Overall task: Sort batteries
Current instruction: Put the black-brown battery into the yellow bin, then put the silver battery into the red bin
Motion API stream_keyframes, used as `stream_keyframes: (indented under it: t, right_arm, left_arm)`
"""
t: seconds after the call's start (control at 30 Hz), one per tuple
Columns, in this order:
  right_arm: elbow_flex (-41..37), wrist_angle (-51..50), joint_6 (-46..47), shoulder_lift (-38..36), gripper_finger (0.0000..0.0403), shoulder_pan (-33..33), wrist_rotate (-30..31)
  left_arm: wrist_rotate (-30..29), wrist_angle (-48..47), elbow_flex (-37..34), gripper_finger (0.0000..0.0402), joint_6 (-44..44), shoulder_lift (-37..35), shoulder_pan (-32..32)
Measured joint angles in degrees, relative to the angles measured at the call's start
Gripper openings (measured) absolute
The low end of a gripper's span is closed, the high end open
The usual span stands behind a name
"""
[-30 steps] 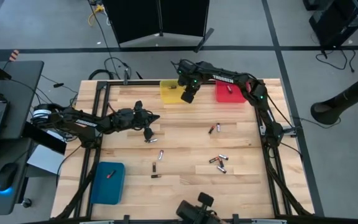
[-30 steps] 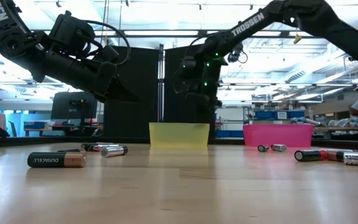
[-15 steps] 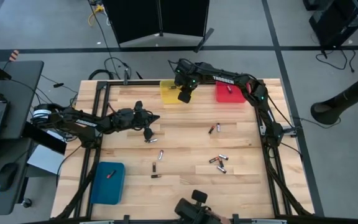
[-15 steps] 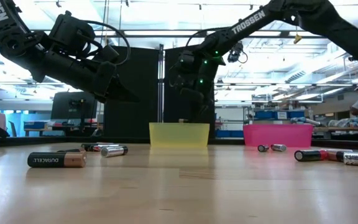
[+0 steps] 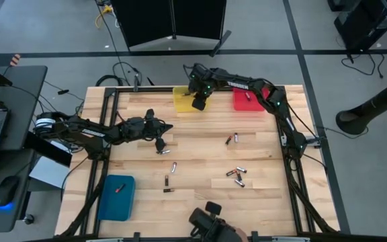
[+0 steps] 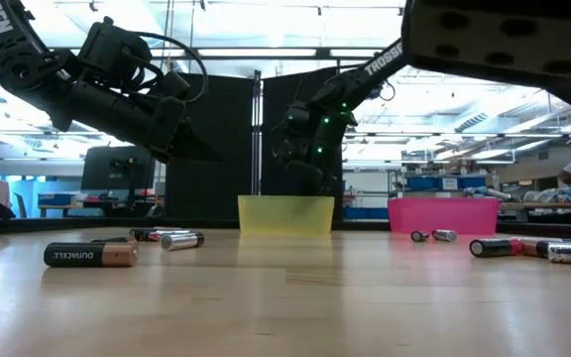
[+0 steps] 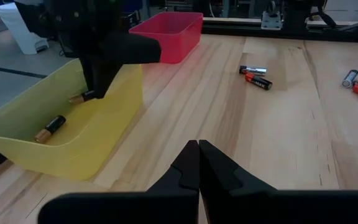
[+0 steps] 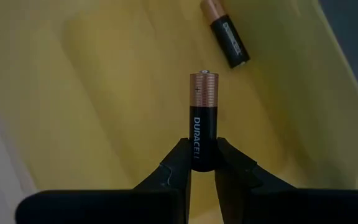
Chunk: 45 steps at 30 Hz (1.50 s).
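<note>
The left gripper [image 5: 160,143] hangs over the wooden table [image 5: 200,158] toward its left side, its fingers [image 7: 191,163] pressed together with nothing between them. Just beside its tip lies a silvery battery [image 5: 162,152], and a little farther toward the near edge sit three more loose cells [image 5: 174,166] [image 5: 166,179] [image 5: 168,190]. Well off to its near left is the blue bin [image 5: 117,196], holding one small cell [image 5: 119,189].

Ahead of that gripper, across the bare wood, stands the yellow bin [image 7: 101,130], and the right gripper [image 5: 198,102] reaches down into it. Its fingers [image 8: 178,163] are clamped on the black lower end of a copper-topped battery [image 8: 203,119], which sticks straight out past the fingertips over the bin's yellow floor. A second copper-and-black battery [image 8: 226,33] lies flat on that floor just beyond the held one, not touching it.

To the right of the right gripper sits the red bin [image 5: 248,101]. Nearer the table's middle, a pair of batteries [image 5: 232,138] lies apart from it, and a cluster of several more [image 5: 236,175] rests farther toward the near edge.
</note>
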Motion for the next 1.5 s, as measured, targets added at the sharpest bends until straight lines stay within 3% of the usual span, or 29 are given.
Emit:
stream_keyframes:
  t: [0.43, 0.7, 0.97, 1.07, 1.23, 1.4, 1.5]
  right_arm:
    - [0.0, 0.7, 1.8, 0.0, 0.0056, -0.8, -1.1]
    - [0.0, 0.5, 2.2, 0.0, 0.01, -0.8, -1.1]
    - [0.0, -1.4, 1.4, -0.4, 0.0102, -0.8, -0.6]
    - [0.0, -5.4, -0.2, -2.5, 0.0085, -0.7, 0.2]
    - [0.0, -8.4, -1.5, -9.1, 0.0014, 0.5, 5.5]
    - [-0.7, -9.7, 0.4, -17.1, 0.0014, 2.3, 5.6]
    - [-5.7, -7.7, 1.1, -22.2, 0.0007, 4.1, 5.6]
  left_arm:
    - [0.0, 0.0, 0.0, 0.0006, 0.0, 0.0, 0.0]
    - [0.0, 0.0, 0.0, 0.0006, 0.0, 0.0, 0.0]
    - [0.0, 0.0, 0.0, 0.0006, 0.0, 0.0, 0.0]
    - [0.0, 0.0, 0.0, 0.0006, 0.0, 0.0, 0.0]
    - [0.0, 0.0, 0.0, 0.0006, 0.9, 0.0, 0.0]
    - [-0.1, 0.0, 0.0, 0.0006, 1.3, 0.0, 0.0]
    - [-0.1, 0.4, 0.0, 0.0006, 1.5, 0.0, 0.0]
